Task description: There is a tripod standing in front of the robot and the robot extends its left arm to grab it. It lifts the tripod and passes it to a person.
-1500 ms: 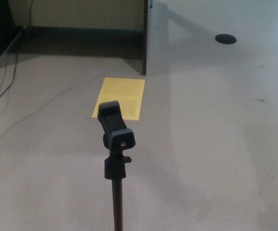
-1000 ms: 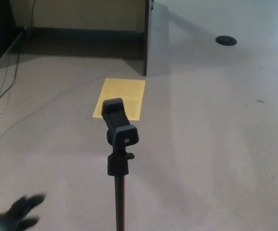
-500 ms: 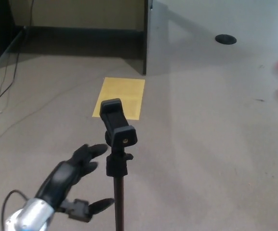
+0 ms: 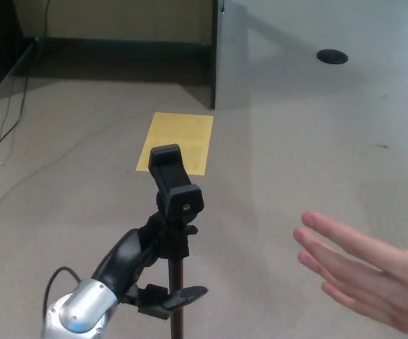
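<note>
Tripod stands upright, centre-low in the head view, its foot out of frame below. Top is a black matte phone clamp, blocky rectangular jaw tilted back, w/ a small brass-looking screw hole on its face. Under that a knobby black ball joint, then a thin dark round pole running straight down.

Left hand is right at the pole, just below the joint. Two thick black fingers reach up and wrap vs the collar on the pole's left side, thumb juts out lower down, crossing in front of the pole. Fingers are part-curled round the shaft, touching it, but a full clench can't be told from here. Wrist behind is a rounded silver metal shell w/ a thin black cable looping off it.

A person's hand comes in from the right edge, palm open, fingers straight and together, pointing toward the tripod but apart from it.

Floor is pale grey carpet, flat, low texture. Beyond the tripod lies a yellow rectangular sheet, flat on the carpet. Farther back, a dark desk panel stands upright, w/ thin cables trailing at left. A black round disc sits far right.
</note>
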### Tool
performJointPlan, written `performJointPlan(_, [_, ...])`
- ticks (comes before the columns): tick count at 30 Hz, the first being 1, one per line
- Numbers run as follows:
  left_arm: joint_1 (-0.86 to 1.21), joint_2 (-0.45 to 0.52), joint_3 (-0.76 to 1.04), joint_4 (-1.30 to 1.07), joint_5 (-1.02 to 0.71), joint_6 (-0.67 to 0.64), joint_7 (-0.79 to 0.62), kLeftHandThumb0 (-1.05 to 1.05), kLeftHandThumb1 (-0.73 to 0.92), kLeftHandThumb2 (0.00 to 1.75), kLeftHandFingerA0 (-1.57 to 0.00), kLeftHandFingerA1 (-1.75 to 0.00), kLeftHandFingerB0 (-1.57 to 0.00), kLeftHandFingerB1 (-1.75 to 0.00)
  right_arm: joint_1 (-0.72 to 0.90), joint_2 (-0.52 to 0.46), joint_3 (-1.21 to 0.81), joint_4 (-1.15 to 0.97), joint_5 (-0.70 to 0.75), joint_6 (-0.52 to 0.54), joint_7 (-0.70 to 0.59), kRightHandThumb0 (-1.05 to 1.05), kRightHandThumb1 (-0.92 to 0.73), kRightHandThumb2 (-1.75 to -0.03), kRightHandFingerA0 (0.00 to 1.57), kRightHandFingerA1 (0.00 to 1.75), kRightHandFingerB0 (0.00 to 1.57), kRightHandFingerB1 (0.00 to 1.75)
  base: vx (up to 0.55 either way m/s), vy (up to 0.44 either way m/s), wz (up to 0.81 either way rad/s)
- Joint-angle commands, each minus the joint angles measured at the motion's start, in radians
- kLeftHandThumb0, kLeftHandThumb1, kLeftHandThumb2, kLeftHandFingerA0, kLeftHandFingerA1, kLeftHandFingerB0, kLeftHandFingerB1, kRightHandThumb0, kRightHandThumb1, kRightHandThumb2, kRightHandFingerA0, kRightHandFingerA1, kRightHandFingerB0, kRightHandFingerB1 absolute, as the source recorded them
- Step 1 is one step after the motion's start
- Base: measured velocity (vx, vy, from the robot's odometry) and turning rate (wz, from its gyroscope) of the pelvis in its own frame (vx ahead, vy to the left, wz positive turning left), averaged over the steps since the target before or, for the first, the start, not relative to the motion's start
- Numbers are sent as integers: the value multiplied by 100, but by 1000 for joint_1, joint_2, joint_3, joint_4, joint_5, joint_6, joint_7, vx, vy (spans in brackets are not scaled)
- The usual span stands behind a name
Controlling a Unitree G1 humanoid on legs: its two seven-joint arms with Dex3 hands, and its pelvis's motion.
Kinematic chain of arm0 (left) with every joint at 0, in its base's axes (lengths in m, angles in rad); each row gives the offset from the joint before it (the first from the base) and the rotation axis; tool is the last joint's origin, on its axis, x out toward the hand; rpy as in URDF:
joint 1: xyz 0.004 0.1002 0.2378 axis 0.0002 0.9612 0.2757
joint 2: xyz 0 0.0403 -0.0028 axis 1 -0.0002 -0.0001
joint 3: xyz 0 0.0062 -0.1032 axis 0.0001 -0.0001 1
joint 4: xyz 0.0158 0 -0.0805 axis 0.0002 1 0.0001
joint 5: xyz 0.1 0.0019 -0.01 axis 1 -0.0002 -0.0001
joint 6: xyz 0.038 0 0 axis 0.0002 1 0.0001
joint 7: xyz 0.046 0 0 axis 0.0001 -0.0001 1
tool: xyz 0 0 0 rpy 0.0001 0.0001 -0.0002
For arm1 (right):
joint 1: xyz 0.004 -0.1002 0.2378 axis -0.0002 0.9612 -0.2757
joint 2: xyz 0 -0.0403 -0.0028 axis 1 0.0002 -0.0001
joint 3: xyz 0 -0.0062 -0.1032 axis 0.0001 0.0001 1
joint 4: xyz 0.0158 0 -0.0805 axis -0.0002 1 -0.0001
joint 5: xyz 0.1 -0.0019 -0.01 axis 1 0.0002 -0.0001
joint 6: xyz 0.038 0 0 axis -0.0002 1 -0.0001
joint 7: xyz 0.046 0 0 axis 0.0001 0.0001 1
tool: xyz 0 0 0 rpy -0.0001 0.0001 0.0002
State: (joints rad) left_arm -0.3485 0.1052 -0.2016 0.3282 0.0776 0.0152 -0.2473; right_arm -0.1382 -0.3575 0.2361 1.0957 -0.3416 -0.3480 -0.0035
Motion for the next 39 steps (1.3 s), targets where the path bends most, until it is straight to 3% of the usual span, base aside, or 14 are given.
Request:
performJointPlan(1, [-49,-15,-7,31,10,64,-8,-25,32,86,-3,-48,0,-47,-14,-6,-4,11,1,-18,10,-48,-58,-87,64,59,41,50,0,0,0])
performJointPlan(5, [-69,-12,-4,82,15,55,-8,-26,32,86,-3,-48,0,-47,-15,-3,3,1,-9,5,3,-49,-58,-87,64,59,41,50,0,0,0])
performJointPlan(6, [-74,-12,-4,98,23,53,3,-25,33,86,-3,-48,0,-47,-14,-2,4,-2,-13,5,-6,-42,-70,-61,72,45,48,37,0,0,0])
performJointPlan(13, [-107,-1,-6,230,68,4,56,-26,34,87,-3,-47,0,-46,9,-4,2,2,-8,-29,-6,-41,-71,-61,71,45,47,37,0,0,0])
performJointPlan(14, [-125,0,-4,268,78,-9,75,-50,43,64,-20,-39,-10,-32,8,-2,2,2,-9,-30,-4,-42,-71,-61,74,49,48,37,0,0,0])
performJointPlan(17, [-154,-1,-1,317,92,-24,107,-49,43,64,-21,-39,-10,-32,4,6,2,3,-7,-26,-5,-42,-70,-62,74,47,48,37,0,0,0])
performJointPlan(18, [-167,-3,-2,336,100,-28,124,-24,32,87,-9,-49,-6,-49,4,9,0,-3,-4,-20,-2,-48,-57,-87,64,59,43,51,0,0,0])
performJointPlan(19, [-173,-8,-1,351,102,-40,134,-24,32,87,-10,-50,-6,-49,4,11,-1,-5,-4,-18,-2,-42,-70,-62,72,46,48,37,0,0,0])
performJointPlan(22, [-194,-22,-6,407,112,-80,162,-24,31,86,-12,-50,-8,-49,4,11,-1,-4,-6,-24,-9,-41,-70,-61,72,46,48,37,0,0,0])
performJointPlan(23, [-198,-25,-8,418,115,-86,168,-49,43,65,-28,-42,-13,-33,5,10,-1,-6,-6,-26,-9,-41,-69,-60,73,48,48,37,0,0,0])
performJointPlan(33, [-245,-47,-17,491,134,-148,198,-51,44,67,-30,-42,-18,-35,-13,9,-2,-24,-4,19,16,-40,-71,-62,67,43,47,36,0,0,0])
performJointPlan(37, [-244,-62,-1,487,105,-176,167,-40,62,59,-60,-44,-25,-29,-21,5,7,-15,-15,17,18,-48,-58,-87,63,58,41,50,0,0,0])
performJointPlan(38, [-241,-67,4,481,95,-180,159,-35,70,61,-66,-45,-29,-30,-19,4,6,-16,-14,9,16,-41,-71,-61,72,47,48,37,0,0,0])
performJointPlan(39, [-242,-68,5,477,93,-177,149,-30,81,64,-81,-48,-34,-31,-19,4,6,-15,-12,6,13,-41,-70,-61,74,49,48,37,0,0,0])
